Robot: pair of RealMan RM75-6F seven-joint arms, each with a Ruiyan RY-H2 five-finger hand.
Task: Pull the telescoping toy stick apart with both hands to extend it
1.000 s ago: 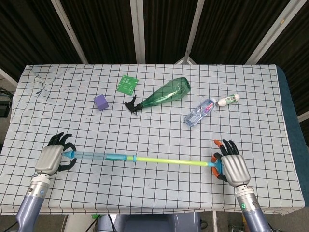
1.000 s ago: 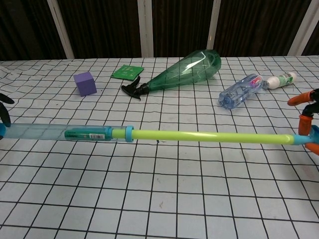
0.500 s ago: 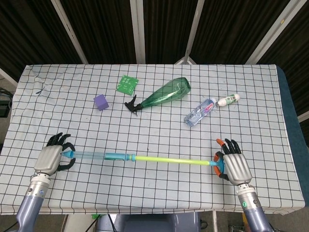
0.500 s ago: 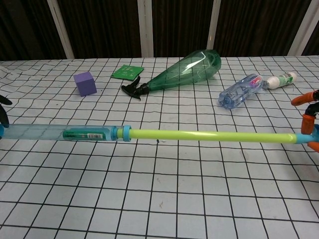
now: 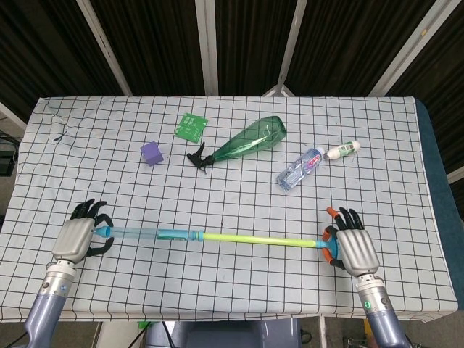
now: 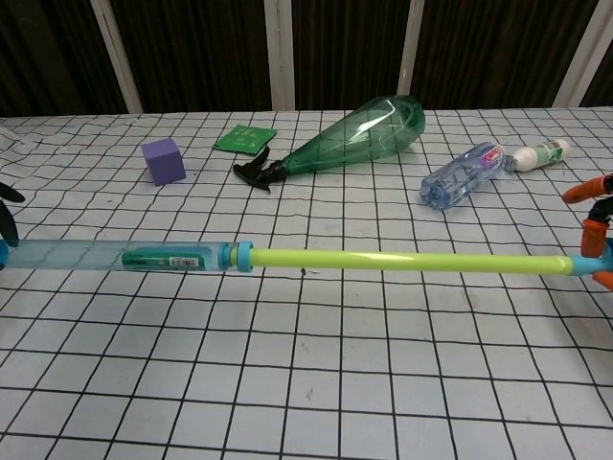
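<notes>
The telescoping toy stick is held stretched out above the near part of the table, with a clear blue outer tube on the left and a yellow-green inner rod on the right. My left hand grips the blue end of the tube. My right hand grips the blue cap at the rod's far end. In the chest view only the fingertips of the right hand show at the frame's right edge, and the left hand barely shows at the left edge.
Behind the stick lie a green spray bottle, a clear water bottle, a small white bottle, a purple cube and a green packet. The checked tablecloth ends close in front of the hands.
The right hand has drifted slightly right and away from the near edge, drawing the yellow-green rod a little further out. The left hand has stayed put.
</notes>
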